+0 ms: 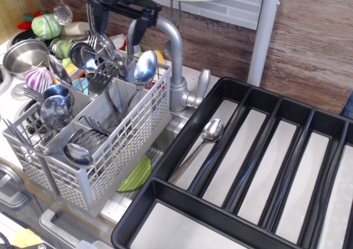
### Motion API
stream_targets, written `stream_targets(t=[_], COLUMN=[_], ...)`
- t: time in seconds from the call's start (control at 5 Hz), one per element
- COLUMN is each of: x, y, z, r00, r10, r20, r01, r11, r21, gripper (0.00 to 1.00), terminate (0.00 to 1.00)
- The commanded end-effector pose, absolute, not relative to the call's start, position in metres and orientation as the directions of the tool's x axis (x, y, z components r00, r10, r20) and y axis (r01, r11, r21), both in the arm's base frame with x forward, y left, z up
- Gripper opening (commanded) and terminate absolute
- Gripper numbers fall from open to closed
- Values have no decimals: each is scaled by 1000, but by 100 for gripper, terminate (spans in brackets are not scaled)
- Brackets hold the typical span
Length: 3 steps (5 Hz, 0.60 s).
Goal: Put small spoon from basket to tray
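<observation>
The light grey lattice basket [118, 149] stands at the left, full of spoons, forks and knives. A small spoon [79, 152] lies bowl-up in its front compartment. The black tray [220, 227] fills the right side; one spoon [205, 139] lies in its leftmost long compartment. My black gripper [115, 21] hangs open above the basket's back compartments, its two fingers [97, 18] spread over the upright cutlery, holding nothing.
A grey faucet [175, 67] rises just right of the gripper, behind the basket. A steel pot [25, 54], toy vegetables and a ladle sit at the far left. A green plate [138, 174] lies below the basket. A wooden shelf and metal pole are above.
</observation>
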State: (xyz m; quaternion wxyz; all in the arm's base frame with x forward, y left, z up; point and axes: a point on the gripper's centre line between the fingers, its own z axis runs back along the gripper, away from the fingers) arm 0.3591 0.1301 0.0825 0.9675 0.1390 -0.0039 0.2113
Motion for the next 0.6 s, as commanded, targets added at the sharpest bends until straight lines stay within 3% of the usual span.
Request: stream_targets(t=[0.0,0.4], x=[365,366], y=[137,141], z=[96,84], r00=[839,823], r10=[533,553], r20=[112,134], r01=[-543,-569], r11=[805,792], r21=[238,222], gripper=[100,100], terminate=[0,0])
